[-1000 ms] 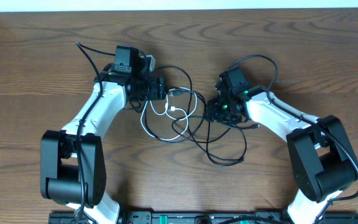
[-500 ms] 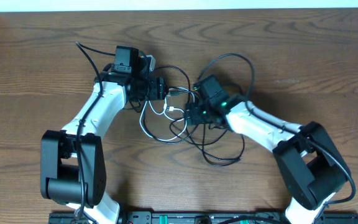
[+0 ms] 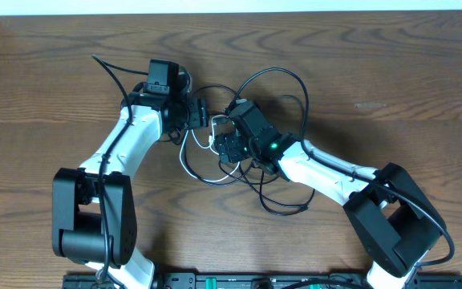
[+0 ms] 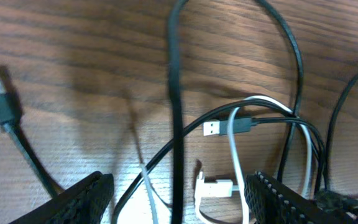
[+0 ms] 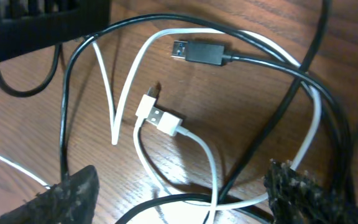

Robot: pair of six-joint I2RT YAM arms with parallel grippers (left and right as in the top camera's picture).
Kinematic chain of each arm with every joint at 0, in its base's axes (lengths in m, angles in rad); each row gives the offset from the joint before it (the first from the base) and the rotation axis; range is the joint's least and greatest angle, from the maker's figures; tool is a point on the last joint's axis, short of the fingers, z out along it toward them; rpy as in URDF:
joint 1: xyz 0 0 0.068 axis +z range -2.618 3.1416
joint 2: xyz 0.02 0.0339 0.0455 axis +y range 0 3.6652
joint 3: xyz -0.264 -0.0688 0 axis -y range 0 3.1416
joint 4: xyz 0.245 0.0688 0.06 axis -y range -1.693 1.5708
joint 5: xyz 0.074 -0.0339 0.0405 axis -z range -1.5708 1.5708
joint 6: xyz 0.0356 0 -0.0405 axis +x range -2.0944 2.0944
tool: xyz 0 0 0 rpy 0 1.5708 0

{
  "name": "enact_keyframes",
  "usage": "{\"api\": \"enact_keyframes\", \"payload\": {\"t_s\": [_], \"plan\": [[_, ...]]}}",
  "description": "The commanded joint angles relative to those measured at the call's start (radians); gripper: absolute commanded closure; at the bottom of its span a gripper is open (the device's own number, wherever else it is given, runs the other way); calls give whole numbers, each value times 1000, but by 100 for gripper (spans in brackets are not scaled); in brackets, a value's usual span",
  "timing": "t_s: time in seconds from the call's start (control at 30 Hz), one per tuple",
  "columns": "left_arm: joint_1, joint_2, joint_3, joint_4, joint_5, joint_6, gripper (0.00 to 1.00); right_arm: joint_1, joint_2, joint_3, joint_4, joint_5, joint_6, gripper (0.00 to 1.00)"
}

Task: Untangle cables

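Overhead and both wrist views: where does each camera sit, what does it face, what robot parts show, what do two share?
Overhead: above the table, facing straight down; both arms show.
Left wrist: on the left arm, facing down at cables; left claw below.
Right wrist: on the right arm, facing down; right claw below.
Shared: both wrist views show the black USB plug and white plug.

white cord (image 5: 194, 138): 1 | black cords (image 5: 207, 53): at least 2 | arms (image 3: 127, 140): 2 | table (image 3: 415, 80): 1

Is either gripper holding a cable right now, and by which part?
Neither. The left gripper and right gripper both stand open over the cables, with nothing pinched between the fingers.
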Motion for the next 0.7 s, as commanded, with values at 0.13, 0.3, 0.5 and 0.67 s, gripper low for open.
{"api": "enact_keyframes", "payload": {"t_s": [0.13,0.3,0.5,0.67], "plan": [[53,-21,-4,-19,-35,-71,27,3,2,11,6,49,-22,9],[90,-21,-4,34,53,-165,27,3,2,11,88,52,-21,8],[98,-21,-4,56,82,-219,21,12,3,11,148,52,22,11],[98,-21,-4,40,-14,-219,2,44,24,11,189,51,23,15]]}}
